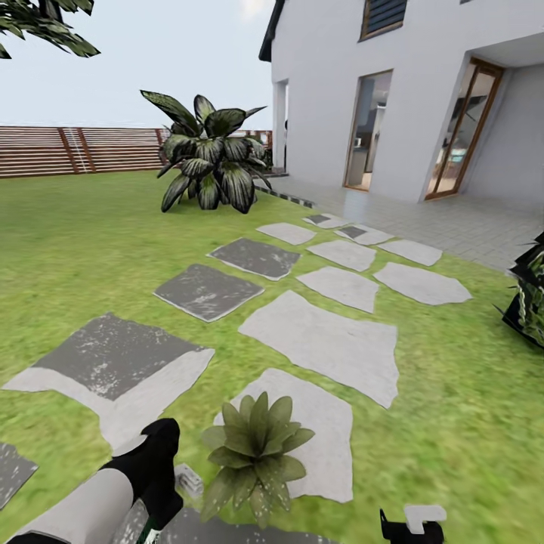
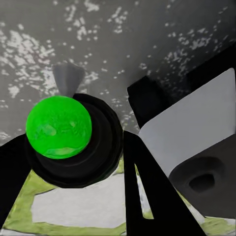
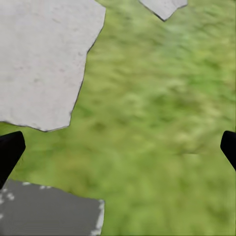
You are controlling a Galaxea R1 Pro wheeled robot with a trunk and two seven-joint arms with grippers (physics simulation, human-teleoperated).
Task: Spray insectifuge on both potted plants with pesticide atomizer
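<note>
At the far left of the head view you see your left arm (image 1: 91,506) coming in low, and its gripper (image 1: 155,468) hangs over the edge of a dark stepping stone (image 1: 113,355). In the left wrist view the gripper (image 2: 73,147) is clenched around the atomizer (image 2: 59,127), a bright green ball in a black collar with a small grey nozzle above it, and a grey and black body (image 2: 196,142) lies beside it. Just to the right of this gripper one potted plant (image 1: 255,446) stands, a low rosette of pointed leaves, at the near edge of a pale stone (image 1: 317,438) on the lawn (image 1: 453,393). Far behind are the fence (image 1: 75,149), a big dark bush (image 1: 208,162) and the white house (image 1: 400,91). At the bottom right your right gripper (image 1: 412,527) shows; its fingertips (image 3: 10,150) are spread wide over grass, holding nothing.
</note>
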